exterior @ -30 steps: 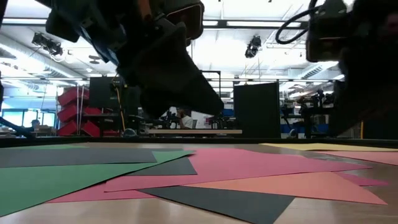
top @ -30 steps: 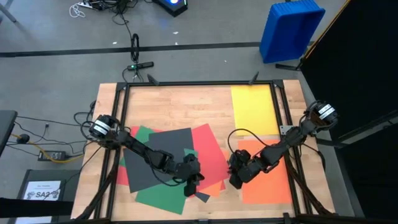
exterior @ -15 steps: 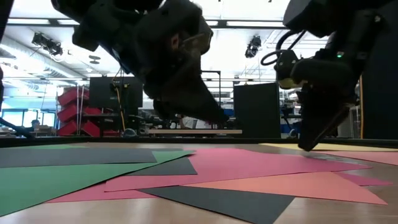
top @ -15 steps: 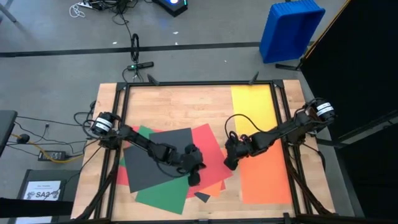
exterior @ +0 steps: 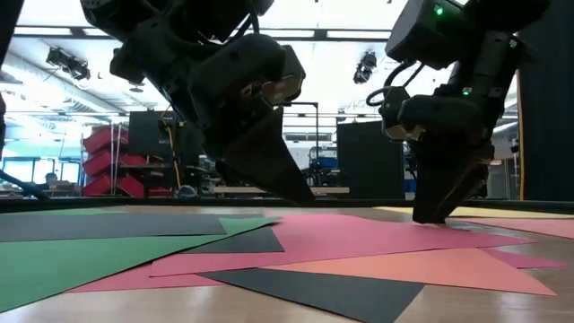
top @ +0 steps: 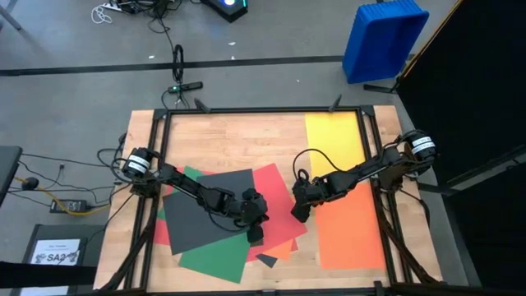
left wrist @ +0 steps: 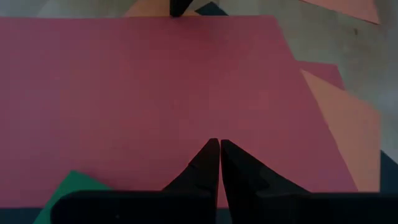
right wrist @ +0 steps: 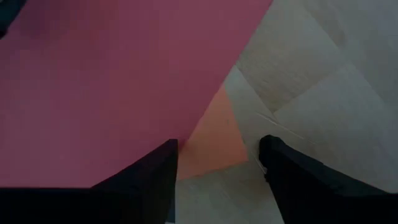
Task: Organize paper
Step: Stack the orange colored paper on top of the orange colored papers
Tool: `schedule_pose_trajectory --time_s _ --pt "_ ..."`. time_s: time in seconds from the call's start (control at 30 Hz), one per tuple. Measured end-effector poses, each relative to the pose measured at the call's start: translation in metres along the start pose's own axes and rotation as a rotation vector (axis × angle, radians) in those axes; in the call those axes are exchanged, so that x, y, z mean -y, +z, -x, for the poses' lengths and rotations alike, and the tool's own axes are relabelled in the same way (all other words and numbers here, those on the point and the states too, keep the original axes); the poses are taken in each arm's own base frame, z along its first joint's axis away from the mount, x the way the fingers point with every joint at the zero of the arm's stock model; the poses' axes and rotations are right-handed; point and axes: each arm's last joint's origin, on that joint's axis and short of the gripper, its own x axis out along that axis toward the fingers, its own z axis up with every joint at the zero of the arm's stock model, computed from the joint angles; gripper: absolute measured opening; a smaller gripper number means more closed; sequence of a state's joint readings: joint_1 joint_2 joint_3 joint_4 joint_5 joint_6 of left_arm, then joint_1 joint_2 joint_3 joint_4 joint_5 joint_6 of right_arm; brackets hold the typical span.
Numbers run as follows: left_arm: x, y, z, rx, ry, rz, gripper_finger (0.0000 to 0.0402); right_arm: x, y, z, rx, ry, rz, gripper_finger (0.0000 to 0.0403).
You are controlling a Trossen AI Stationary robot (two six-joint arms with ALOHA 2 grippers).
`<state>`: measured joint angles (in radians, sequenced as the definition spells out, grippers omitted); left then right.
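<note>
Coloured paper lies overlapped on the wooden table: a red sheet under large dark grey and green sheets and over an orange one. A yellow sheet and a large orange sheet lie flat at the right. My left gripper is shut, its tips over the red sheet near its near edge. My right gripper is open and points down at the red sheet's right edge. One finger stands over red and the other over bare wood, with an orange corner between them. My left gripper slants down over the red sheet with shut tips; I cannot tell whether they touch it. My right gripper comes from above with a fingertip low at the red sheet's right edge; I cannot tell whether it touches the paper.
A small dark paper piece lies near the front edge. Bare wood shows at the far left of the table. A dark frame rail borders it. A blue bin stands on the floor beyond.
My right gripper has moved from beside the red sheet toward the table's far edge, to the red sheet's right edge, and has sunk lower. My left gripper has shifted a little toward the far edge over the red sheet. The sheets lie as before.
</note>
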<state>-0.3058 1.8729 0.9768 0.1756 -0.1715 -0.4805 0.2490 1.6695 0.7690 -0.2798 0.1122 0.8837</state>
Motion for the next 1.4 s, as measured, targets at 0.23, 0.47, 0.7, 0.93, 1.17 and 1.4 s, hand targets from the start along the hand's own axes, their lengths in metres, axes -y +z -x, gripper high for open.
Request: schedule_pose_trajectory --time_s 0.23,0.47,0.7,0.93,1.17,1.4 --pt "-0.002 -0.003 0.000 -0.032 0.018 -0.002 0.0000 -0.002 0.002 0.011 0.021 0.050 0.002 0.0210" --pt "-0.004 -0.006 0.000 -0.061 0.036 0.018 0.0000 -0.004 0.002 0.011 0.005 0.092 0.009 0.0196" --pt "-0.006 -0.012 0.001 -0.120 0.067 0.048 0.0000 -0.012 0.006 0.013 0.006 0.205 0.010 0.0187" --pt "-0.006 -0.013 0.002 -0.135 0.070 0.050 0.0000 -0.017 0.010 0.014 0.042 0.262 0.018 0.0186" --pt "-0.006 -0.013 0.002 -0.136 0.069 0.050 0.0000 -0.021 0.012 0.015 0.047 0.322 0.035 0.0183" --pt "-0.006 -0.013 0.002 -0.138 0.068 0.050 0.0000 -0.024 0.010 0.022 0.003 0.390 0.026 0.0178"
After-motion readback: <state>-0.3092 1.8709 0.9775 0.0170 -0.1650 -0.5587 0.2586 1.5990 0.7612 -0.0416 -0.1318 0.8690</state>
